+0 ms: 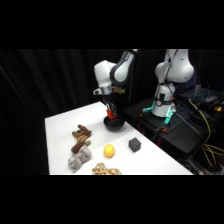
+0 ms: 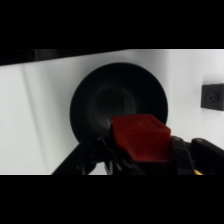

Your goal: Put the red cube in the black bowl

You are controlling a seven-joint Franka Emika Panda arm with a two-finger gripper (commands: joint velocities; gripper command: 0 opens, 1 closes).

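Observation:
In the wrist view the red cube (image 2: pixel 141 137) sits between the black fingers of my gripper (image 2: pixel 142 150), which is shut on it. The black bowl (image 2: pixel 100 102) lies right below and beyond the cube, round and glossy, with nothing inside that I can see. From the side, my gripper (image 1: pixel 110 111) hangs just over the black bowl (image 1: pixel 114 123) near the table's far right edge. A speck of red, the red cube (image 1: pixel 109 114), shows at the fingertips above the bowl's rim.
A dark grey cube (image 1: pixel 134 144) and a yellow ball (image 1: pixel 109 150) lie in front of the bowl. Brown and grey plush toys (image 1: pixel 80 146) and a patterned item (image 1: pixel 105 170) sit at the front left. The dark grey cube (image 2: pixel 213 96) shows at the wrist view's right edge.

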